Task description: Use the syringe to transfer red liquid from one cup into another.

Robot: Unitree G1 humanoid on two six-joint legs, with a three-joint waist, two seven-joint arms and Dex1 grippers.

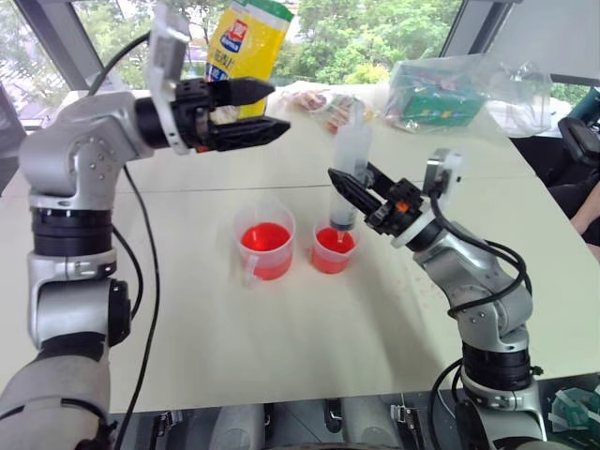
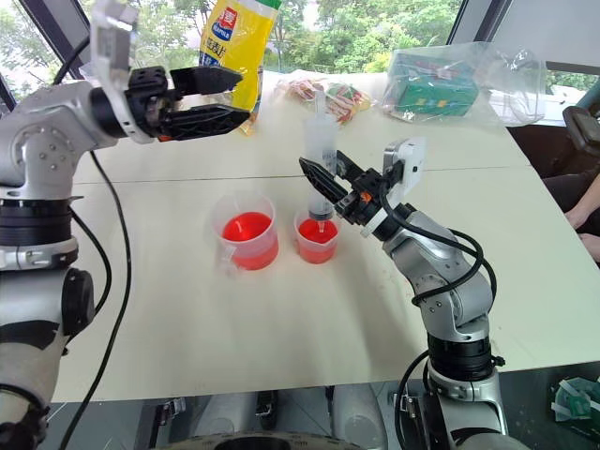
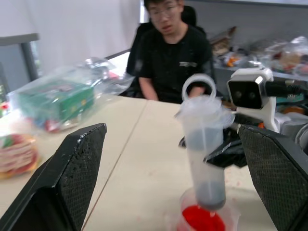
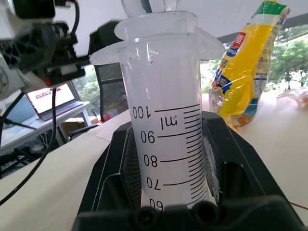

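The left claw (image 1: 251, 111) hangs wide open and empty above the table (image 1: 281, 347), and below it stand the handled cup (image 1: 265, 246) and, just beside it, the smaller cup (image 1: 334, 249), both with red liquid (image 1: 265, 235). The right claw (image 1: 361, 192) grips the syringe (image 1: 350, 173) on its barrel, upright, tip in the smaller cup — it looks light, stiff and smooth, so mid-barrel seems the safest hold. The near table is free, while the light cups may tip easily.
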